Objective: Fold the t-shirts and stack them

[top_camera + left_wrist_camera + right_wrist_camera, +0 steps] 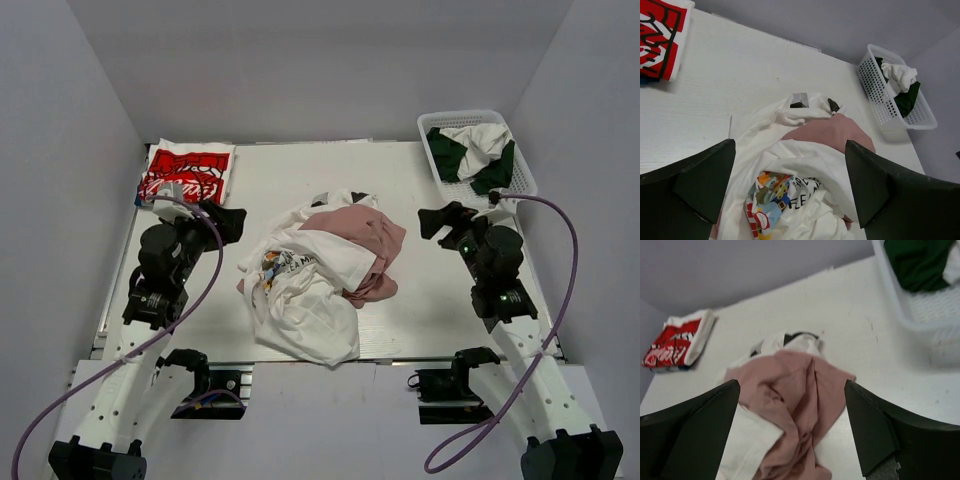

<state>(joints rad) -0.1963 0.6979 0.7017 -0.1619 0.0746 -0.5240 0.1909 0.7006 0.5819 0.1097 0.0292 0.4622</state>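
A crumpled heap lies mid-table: a large white t-shirt (305, 310) with a small colourful print (767, 195), and a dusty-pink t-shirt (368, 240) partly under it, also in the right wrist view (790, 405). A folded white t-shirt with bold red print (187, 172) lies at the far left corner, and also shows in the left wrist view (660, 35). My left gripper (228, 222) is open and empty, left of the heap. My right gripper (440, 220) is open and empty, right of the heap.
A white plastic lattice basket (432, 150) at the far right corner holds dark green and white cloth (480, 150). Grey walls enclose the table on three sides. Purple cables loop from both arms.
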